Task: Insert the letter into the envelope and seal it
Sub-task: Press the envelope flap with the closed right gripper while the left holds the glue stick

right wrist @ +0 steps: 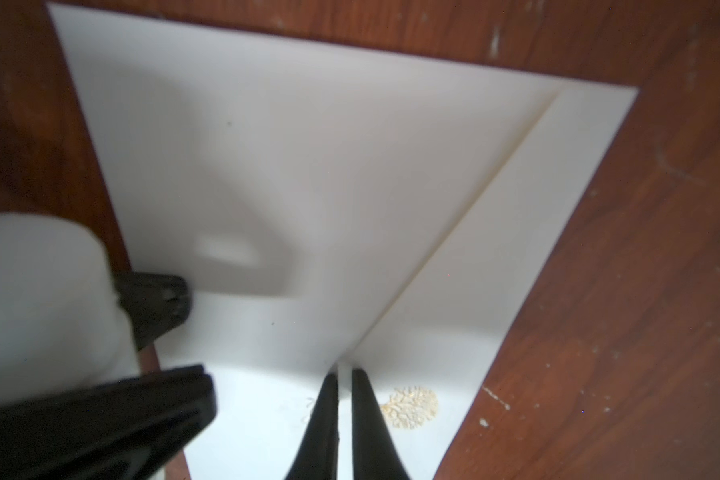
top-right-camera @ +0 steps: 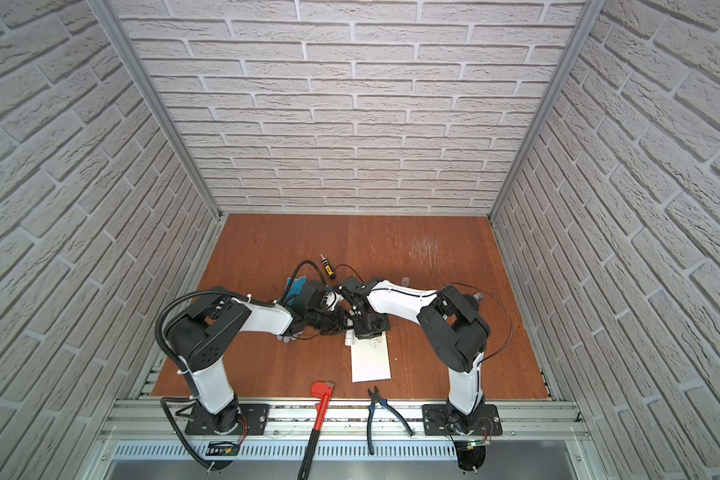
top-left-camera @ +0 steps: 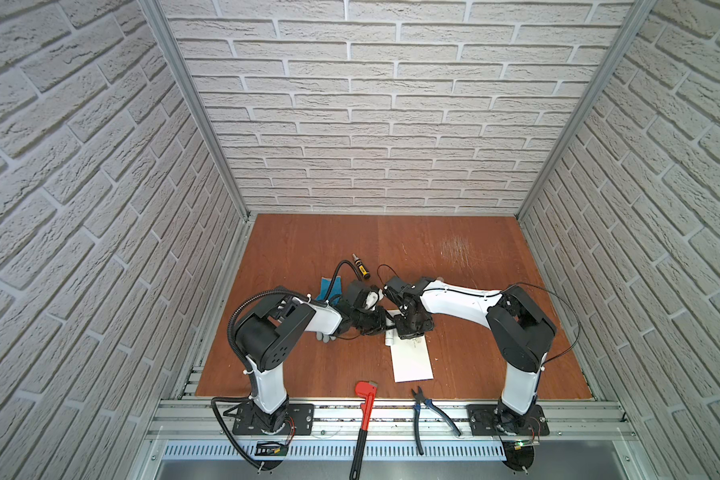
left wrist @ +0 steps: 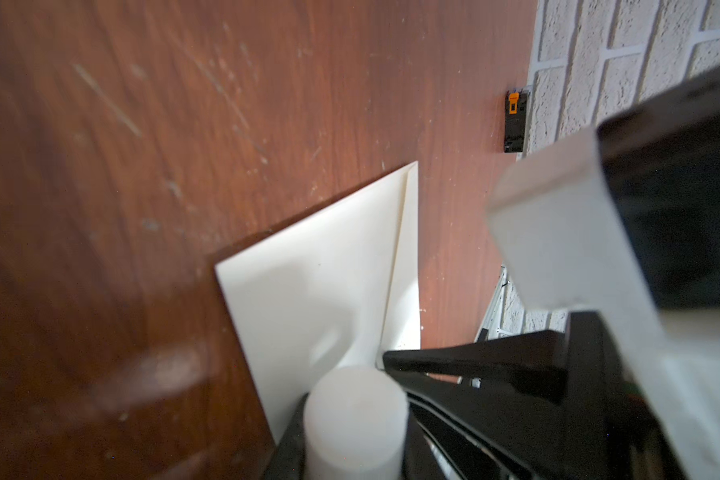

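The cream-white envelope (top-left-camera: 412, 361) lies flat on the wooden table, seen in both top views (top-right-camera: 371, 361). Both grippers meet over its far end. My right gripper (right wrist: 345, 374) has its two black fingers almost together, pinching the paper where the flap's slanted edge runs in. A cream branching ornament (right wrist: 410, 407) sits on the white paper beside them. My left gripper (left wrist: 362, 432) is shut on a white cylindrical tube (left wrist: 354, 419), held at the envelope's far left corner (top-left-camera: 390, 340). The letter is hidden.
A red pipe wrench (top-left-camera: 364, 419) and blue-handled pliers (top-left-camera: 427, 415) lie across the front rail. A blue glove (top-left-camera: 329, 289) and a yellow-black tool (top-left-camera: 361, 268) lie behind the left arm. A small black-and-orange part (left wrist: 515, 120) stands by the brick wall.
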Robot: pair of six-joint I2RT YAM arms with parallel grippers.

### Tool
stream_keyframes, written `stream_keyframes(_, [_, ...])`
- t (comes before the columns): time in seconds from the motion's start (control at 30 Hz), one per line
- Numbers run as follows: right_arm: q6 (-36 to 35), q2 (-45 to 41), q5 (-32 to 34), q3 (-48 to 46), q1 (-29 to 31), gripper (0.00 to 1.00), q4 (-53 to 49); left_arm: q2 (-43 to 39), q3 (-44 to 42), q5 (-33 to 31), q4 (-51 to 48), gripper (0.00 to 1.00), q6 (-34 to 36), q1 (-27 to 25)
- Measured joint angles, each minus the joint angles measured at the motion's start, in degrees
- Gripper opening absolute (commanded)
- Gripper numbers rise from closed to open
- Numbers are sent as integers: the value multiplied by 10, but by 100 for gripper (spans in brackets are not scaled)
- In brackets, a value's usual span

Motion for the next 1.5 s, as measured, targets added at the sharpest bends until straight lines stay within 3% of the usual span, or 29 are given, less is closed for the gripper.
stream_keyframes(0.47, [-6,-5,1,-6,9,25,13,0,0,3,-3,0,2,3])
stream_keyframes(0.77, [-54,-6,-37,9,5,45,5,2,0,9,-2,0,2,6])
stream_keyframes(1.07, [-65,-47,-52,24,6,43,-42,2,0,11,-1,0,2,6])
stream_keyframes(1.33, [-63,-97,-45,28,-2,24,-59,2,0,11,-1,0,2,6])
stream_keyframes(1.5, [-62,-97,-42,9,-14,25,-61,2,1,11,-2,0,2,6])
